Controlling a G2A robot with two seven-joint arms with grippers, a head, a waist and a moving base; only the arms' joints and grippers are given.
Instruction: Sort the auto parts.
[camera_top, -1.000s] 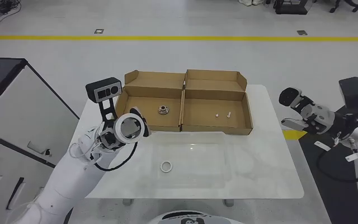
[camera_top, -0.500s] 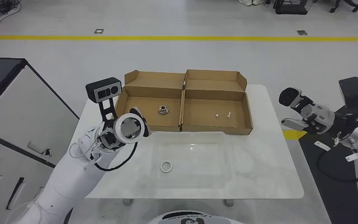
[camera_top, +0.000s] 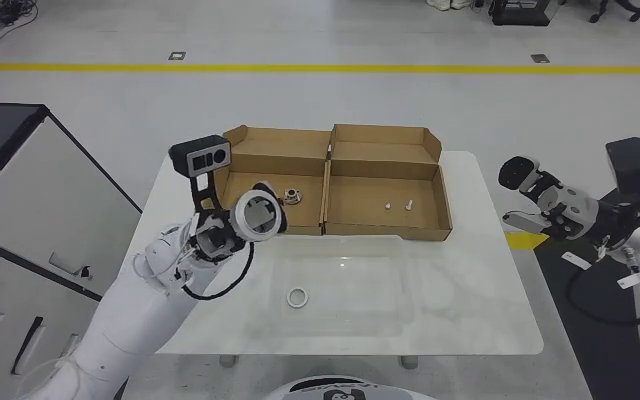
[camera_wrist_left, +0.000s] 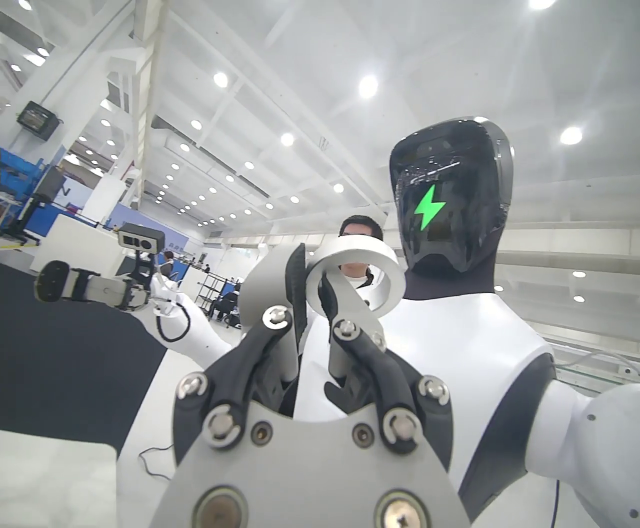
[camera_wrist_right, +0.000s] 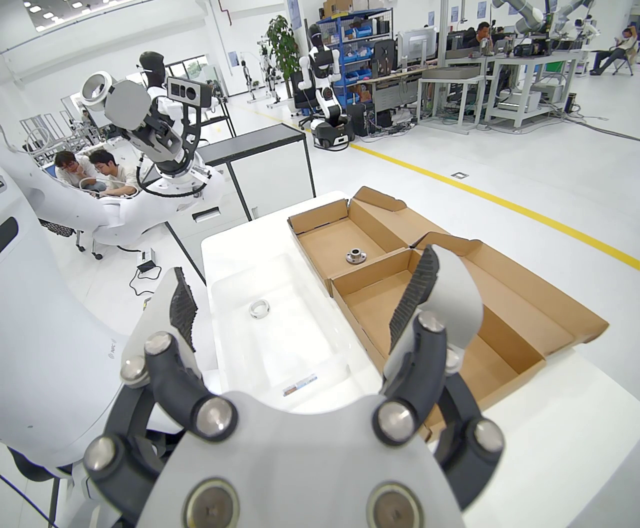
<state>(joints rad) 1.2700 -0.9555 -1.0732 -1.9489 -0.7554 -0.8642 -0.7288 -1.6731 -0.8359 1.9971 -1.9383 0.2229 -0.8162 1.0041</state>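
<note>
We see the left claw (camera_wrist_left: 312, 280) pressed together on a metal ring (camera_wrist_left: 387, 295), one finger inside the ring and the other outside its wall. The claw points upward and is raised well above the worktop (camera_top: 470, 300). From above, the ring lines up with the near left part of the left cardboard box (camera_top: 305, 212).

The right claw (camera_wrist_right: 305, 270) is spread wide with nothing between its fingers. It hangs off the right edge of the worktop, well apart from the boxes.

Two open cardboard boxes stand side by side along the far part of the worktop, touching at their shared wall. In the left box we find one flanged metal hub (camera_top: 291, 196) lying on the floor of the box. The right cardboard box (camera_top: 370, 195) holds two small pale pieces (camera_top: 388, 207) (camera_top: 408, 205) near each other, towards its middle; they are too small for us to tell what they are.

Nearer to the robot, in the middle of the worktop, lies a clear shallow tray (camera_top: 400, 290). A white ring (camera_top: 297, 297) rests flat in its left part.
</note>
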